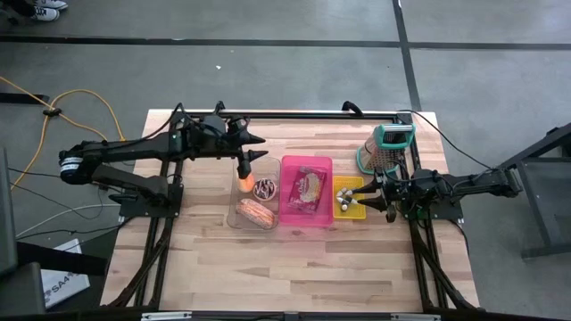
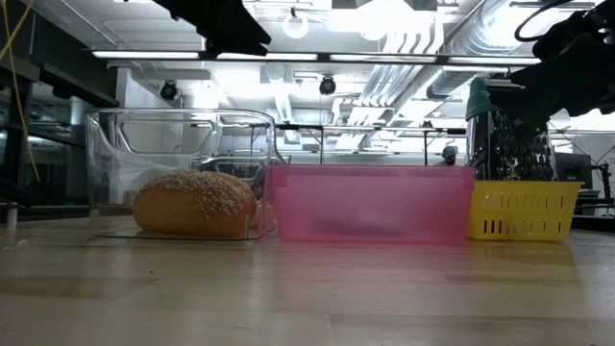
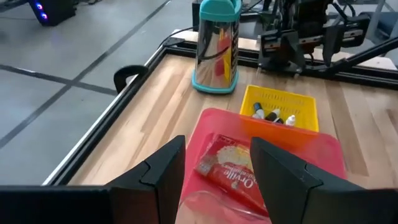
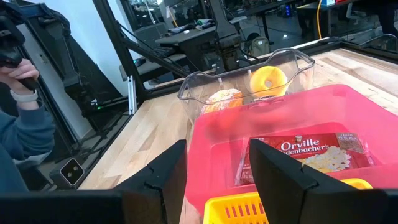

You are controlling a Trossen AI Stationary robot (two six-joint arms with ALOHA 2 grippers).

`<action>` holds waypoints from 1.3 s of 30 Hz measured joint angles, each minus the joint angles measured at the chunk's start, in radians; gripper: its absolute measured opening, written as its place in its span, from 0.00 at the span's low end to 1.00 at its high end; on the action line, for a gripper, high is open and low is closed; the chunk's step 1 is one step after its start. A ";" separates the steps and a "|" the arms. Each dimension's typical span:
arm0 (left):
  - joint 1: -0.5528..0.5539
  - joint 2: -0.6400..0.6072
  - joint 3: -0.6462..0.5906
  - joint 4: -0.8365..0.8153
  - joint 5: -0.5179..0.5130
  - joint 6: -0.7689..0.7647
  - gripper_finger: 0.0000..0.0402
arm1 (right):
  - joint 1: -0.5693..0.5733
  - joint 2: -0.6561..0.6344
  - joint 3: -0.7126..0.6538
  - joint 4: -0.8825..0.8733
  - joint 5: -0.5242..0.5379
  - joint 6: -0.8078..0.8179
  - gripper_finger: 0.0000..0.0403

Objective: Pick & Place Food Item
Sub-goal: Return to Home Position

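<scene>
A clear container point(image 1: 252, 201) holds a seeded bread roll point(image 1: 256, 212), a chocolate donut point(image 1: 265, 188) and an orange-yellow donut point(image 4: 268, 79) that stands on edge against its far wall. Next to it, toward the table's right, is a pink bin point(image 1: 289, 209) with a popcorn bag point(image 1: 310, 187) lying flat inside. My left gripper point(image 1: 259, 149) hovers above the container's far end, open, with nothing between its fingers point(image 3: 163, 169). My right gripper point(image 1: 364, 200) waits open at the yellow basket point(image 1: 350, 198), holding nothing.
A metal grater with a teal top point(image 1: 390, 147) stands at the far right behind the yellow basket, which holds several small items point(image 3: 272, 116). A black frame rail point(image 1: 294, 114) runs along the table's far edge. A person point(image 4: 18, 124) sits beyond the table's left side. Bare wood lies along the near edge.
</scene>
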 joint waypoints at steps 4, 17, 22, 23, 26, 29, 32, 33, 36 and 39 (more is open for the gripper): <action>0.009 -0.016 -0.025 0.005 0.011 -0.021 0.44 | 0.000 0.000 0.000 0.000 0.000 0.000 0.40; 0.008 -0.298 -0.365 0.233 0.017 -0.065 0.44 | 0.000 0.000 0.000 0.000 0.002 0.000 0.40; 0.008 -0.438 -0.502 0.291 0.020 -0.065 0.44 | 0.000 0.000 0.000 0.000 0.002 0.000 0.40; 0.008 -0.466 -0.529 0.310 0.021 -0.068 0.44 | 0.000 0.000 0.000 0.000 0.003 0.000 0.40; 0.008 -0.530 -0.605 0.350 0.023 -0.083 0.44 | 0.000 0.000 0.000 0.000 0.003 0.000 0.40; 0.008 -0.581 -0.662 0.370 0.024 -0.086 0.44 | 0.000 0.000 0.000 0.000 0.003 0.000 0.40; 0.008 -0.628 -0.704 0.383 0.024 -0.086 0.44 | 0.000 0.000 0.000 0.000 0.003 0.000 0.40; 0.008 -0.642 -0.719 0.387 0.024 -0.086 0.44 | 0.000 0.000 0.000 0.000 0.003 0.000 0.40; 0.008 -0.689 -0.756 0.391 0.024 -0.094 0.44 | 0.000 0.000 0.000 0.000 0.003 0.000 0.40; 0.008 -0.732 -0.783 0.395 0.026 -0.097 0.44 | 0.000 0.000 0.000 0.000 0.004 0.000 0.40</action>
